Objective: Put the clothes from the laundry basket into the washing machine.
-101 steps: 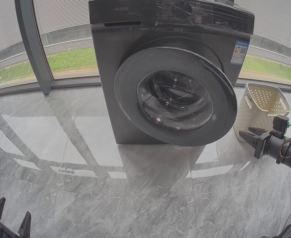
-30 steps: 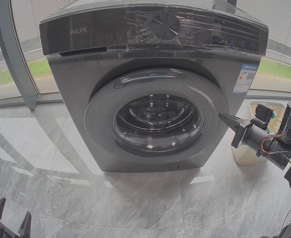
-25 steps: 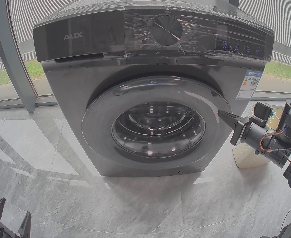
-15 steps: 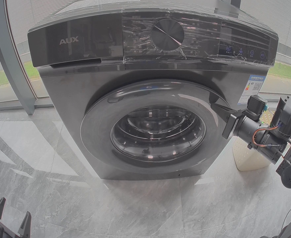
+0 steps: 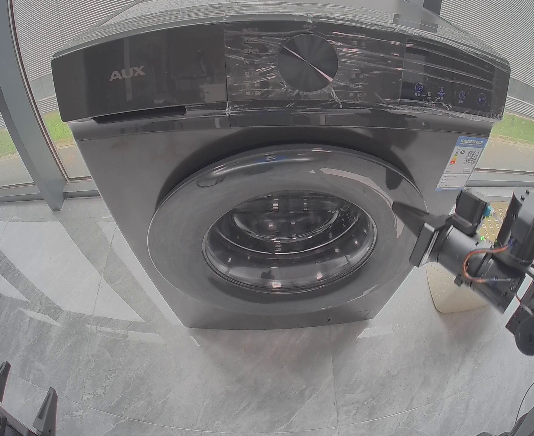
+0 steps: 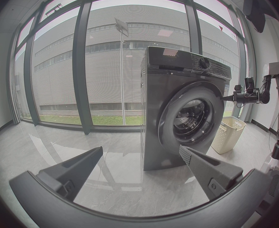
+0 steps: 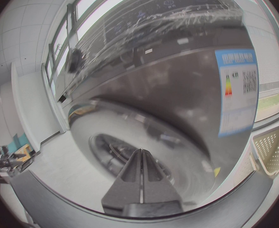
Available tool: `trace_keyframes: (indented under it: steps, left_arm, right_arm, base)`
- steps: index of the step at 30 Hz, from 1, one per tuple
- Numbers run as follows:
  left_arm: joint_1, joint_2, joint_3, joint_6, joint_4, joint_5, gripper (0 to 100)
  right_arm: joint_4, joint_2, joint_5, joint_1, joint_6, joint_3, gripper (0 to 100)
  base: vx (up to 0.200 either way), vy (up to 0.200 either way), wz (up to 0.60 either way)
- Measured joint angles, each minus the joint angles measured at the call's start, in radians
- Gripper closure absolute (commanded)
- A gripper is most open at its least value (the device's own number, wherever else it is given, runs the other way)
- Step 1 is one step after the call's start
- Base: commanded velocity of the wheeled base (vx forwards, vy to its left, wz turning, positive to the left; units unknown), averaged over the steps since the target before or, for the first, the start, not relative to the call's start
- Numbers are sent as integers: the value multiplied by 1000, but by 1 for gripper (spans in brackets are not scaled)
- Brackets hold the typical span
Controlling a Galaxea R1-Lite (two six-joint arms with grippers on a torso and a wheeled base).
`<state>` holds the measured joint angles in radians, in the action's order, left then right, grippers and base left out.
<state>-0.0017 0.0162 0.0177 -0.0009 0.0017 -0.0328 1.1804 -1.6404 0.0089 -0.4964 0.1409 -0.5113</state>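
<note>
1 big grey washing machine [image 5: 127,171] stands on the floor, right in front of the robot. Its round door [image 5: 176,243] is shut, and the glass in the middle shows the shiny drum inside. 1 round knob [image 5: 307,63] sits in the middle of the dark top panel. Clear plastic wrap [image 5: 370,74] is stuck over the knob and the buttons beside it. 1 blue and white sticker [image 5: 462,163] is on the front, up on the robot's right of the door.

The laundry basket [image 6: 227,138] is cream with lots of little holes. It stands upright on the floor just beside the machine, on the robot's right. In the head view the right arm hides part of it. I cannot tell what is inside it.

The right pincer [image 5: 400,208] is squeezed tight, its 2 fingers pressed flat together with nothing between them. Its tip is at the right edge of the door, a bit above the middle. I cannot tell if it touches the door.

The left pincer [image 6: 140,148] is spread wide and holds nothing. It is up in the air, well above the floor, on the robot's left, well apart from the machine.

The floor [image 5: 248,376] is shiny grey stone. Tall windows [image 6: 57,79] stand behind the machine, with green grass outside.
</note>
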Motion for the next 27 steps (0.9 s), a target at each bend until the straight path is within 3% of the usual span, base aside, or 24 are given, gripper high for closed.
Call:
trace_keyframes:
  steps: [3,4,10,17,23,27]
  left_arm:
    - [0,0,0,0,0,0,0]
    - [0,0,0,0,0,0,0]
    - [0,0,0,0,0,0,0]
    - [0,0,0,-1,0,0,0]
    - [0,0,0,-2,0,0,0]
    - [0,0,0,-1,0,0,0]
  right_arm:
    - [-11,40,10,-36,-3,76,100]
    - [-18,56,14,-44,-8,109,0]
    - [-30,205,48,-70,-47,296,0]
    - [-40,372,64,-71,-68,439,0]
    - [-89,494,64,-1,-84,486,0]
    - [-203,628,67,71,-109,492,0]
  base:
    - [0,0,0]
    - [0,0,0]
    - [0,0,0]
    - [0,0,0]
    - [0,0,0]
    - [0,0,0]
